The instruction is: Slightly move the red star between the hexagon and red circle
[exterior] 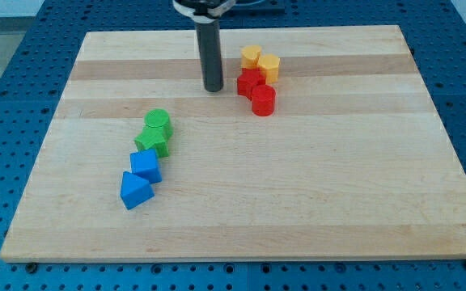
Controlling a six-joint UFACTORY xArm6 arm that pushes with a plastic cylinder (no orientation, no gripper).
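The red star (pixel 248 82) lies near the view's top centre, touching the red circle (pixel 263 100) just below and to its right. The yellow hexagon (pixel 269 67) sits just above and to the right of the star, with another yellow block (pixel 252 56) at its upper left. The four form one tight cluster. My tip (pixel 213 88) rests on the board just to the left of the red star, a small gap apart from it.
A green circle (pixel 158 122), a green star-like block (pixel 152 141), a blue cube-like block (pixel 146 166) and a blue triangle (pixel 134 191) form a slanted column at the view's left centre on the wooden board (pixel 338 178).
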